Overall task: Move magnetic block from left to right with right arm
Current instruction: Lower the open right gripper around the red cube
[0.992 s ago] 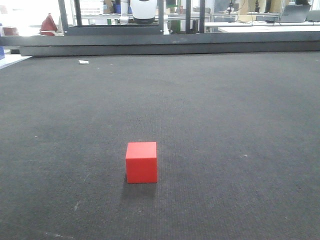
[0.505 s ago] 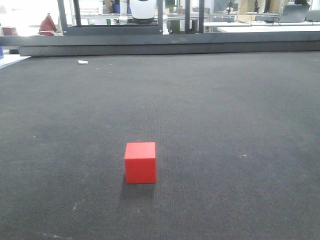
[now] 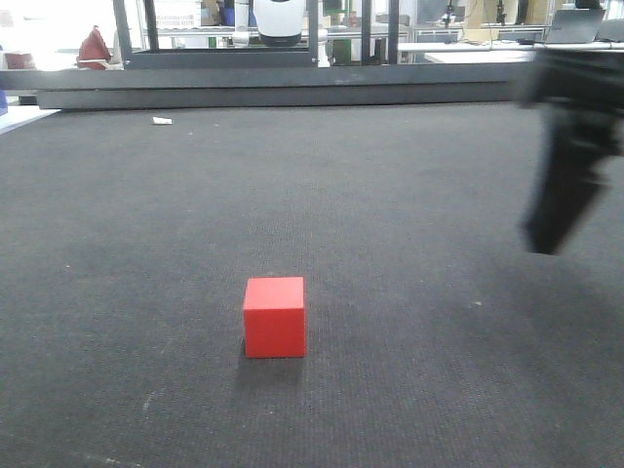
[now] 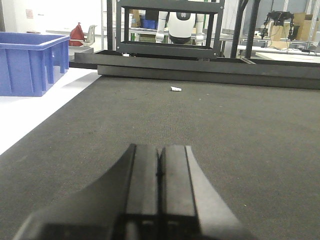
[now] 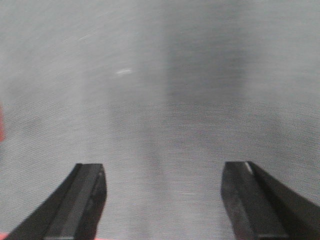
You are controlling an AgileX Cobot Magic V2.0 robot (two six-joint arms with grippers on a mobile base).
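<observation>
The red magnetic block (image 3: 274, 317) sits on the dark bench (image 3: 409, 195), well apart from the blurred right arm (image 3: 570, 146) and off to the left of its jaws. The right gripper (image 5: 163, 172) hangs over the mat with its jaws wide apart. The left gripper (image 4: 159, 150) has its jaws pressed tight together.

The left claw (image 4: 159, 147) is matte black, with two flat, smooth-faced fingers (image 4: 142, 170) that broaden behind the tips into a wide sloped body with small rectangular recesses. The right claw (image 5: 163, 170) has black fingers (image 5: 87, 200) with blunt, bevelled tips. The right arm (image 3: 565, 175) behind it shows only as a dark blur.
</observation>
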